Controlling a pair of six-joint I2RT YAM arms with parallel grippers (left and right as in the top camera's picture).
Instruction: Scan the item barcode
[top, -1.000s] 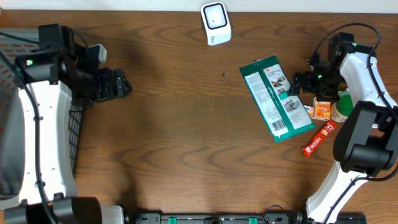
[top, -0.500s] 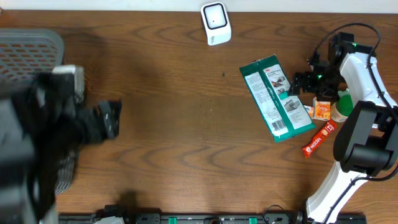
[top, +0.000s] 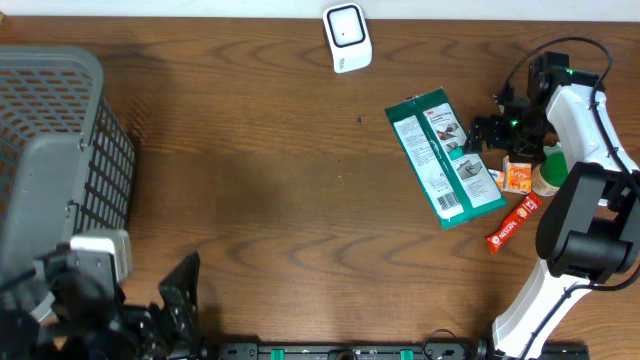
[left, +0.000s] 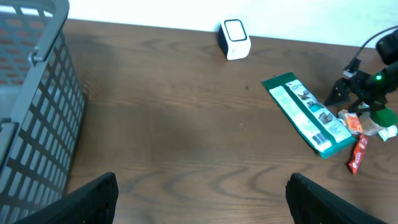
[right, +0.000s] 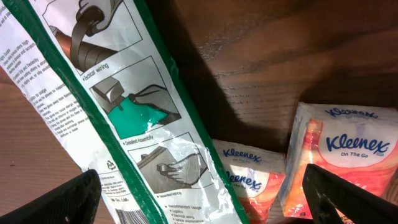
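Right gripper (top: 482, 132) hangs low over the right part of the table (top: 280, 200) with its jaws spread wide and nothing between them. In its wrist view the two dark fingertips (right: 68, 200) sit at the bottom corners of the picture, and the green packet (right: 124, 106) runs on a slant through the left and middle of it. From overhead the green packet (top: 443, 158) lies flat near the right edge. Its long side runs on a slant from the far left to the near right, and its printed face, with text and small drawings, is up. The gripper is at the packet's far right side, close above it; I cannot tell whether it touches.

Two Kleenex packs (right: 348, 149) lie just beside the packet's right edge, the nearer one tucked against it. A red bar (top: 512, 224) lies on the table by the packet's near right corner.

The white scanner (top: 345, 38) stands at the far edge, near the middle, well apart from the packet.

The left gripper (top: 178, 300) is at the near left corner, also wide open and holding nothing; its wrist view shows bare wood between the fingers (left: 93, 199). A grey mesh basket (top: 60, 130) stands at the left edge.
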